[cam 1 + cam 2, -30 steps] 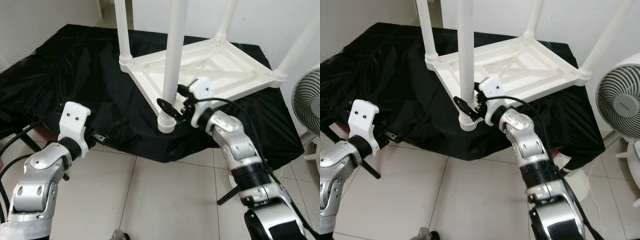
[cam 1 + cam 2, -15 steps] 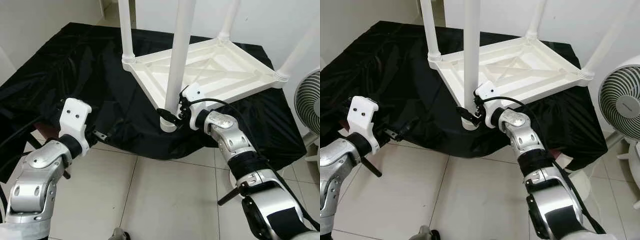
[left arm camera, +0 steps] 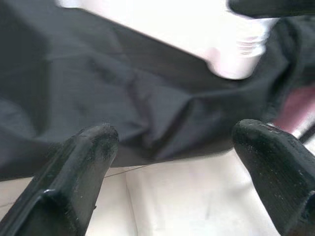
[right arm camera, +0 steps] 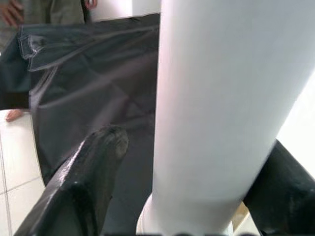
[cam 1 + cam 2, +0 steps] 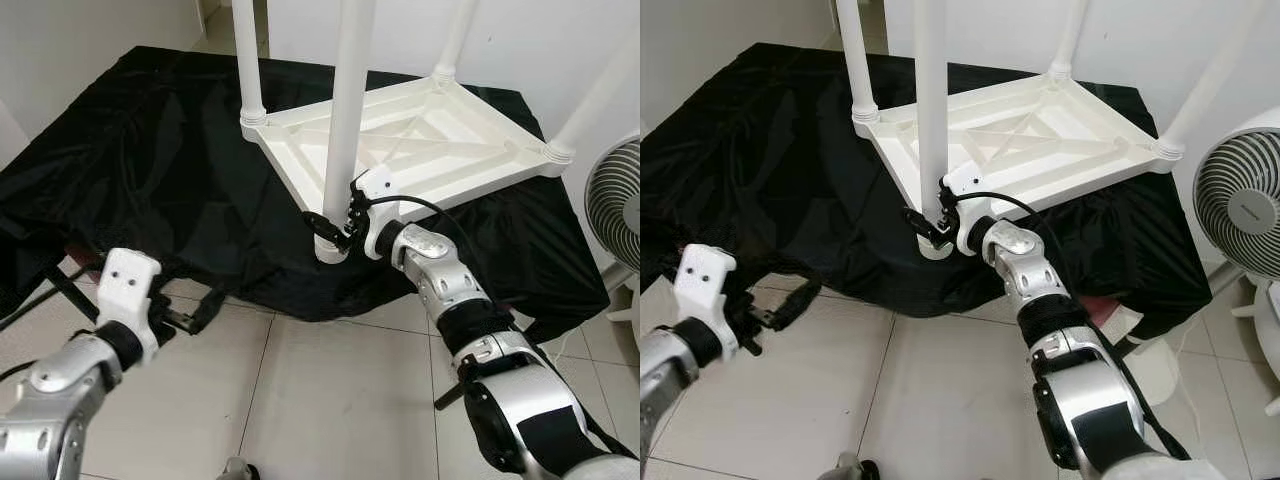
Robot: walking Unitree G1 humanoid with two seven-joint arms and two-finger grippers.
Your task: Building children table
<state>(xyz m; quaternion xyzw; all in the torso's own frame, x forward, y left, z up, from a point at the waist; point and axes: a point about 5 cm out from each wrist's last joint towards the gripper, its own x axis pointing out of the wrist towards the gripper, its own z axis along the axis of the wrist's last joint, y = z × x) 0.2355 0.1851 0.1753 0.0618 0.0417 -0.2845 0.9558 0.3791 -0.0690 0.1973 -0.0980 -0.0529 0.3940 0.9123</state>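
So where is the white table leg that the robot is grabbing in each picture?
Left eye view: the white table leg stands upright in the middle, with the right gripper round its lower end.
Right eye view: the leg stands left of the middle.
Left wrist view: its blurred foot shows beyond the open left gripper.
Right wrist view: the leg runs between the black fingers.
Shared landmark: the black cloth.
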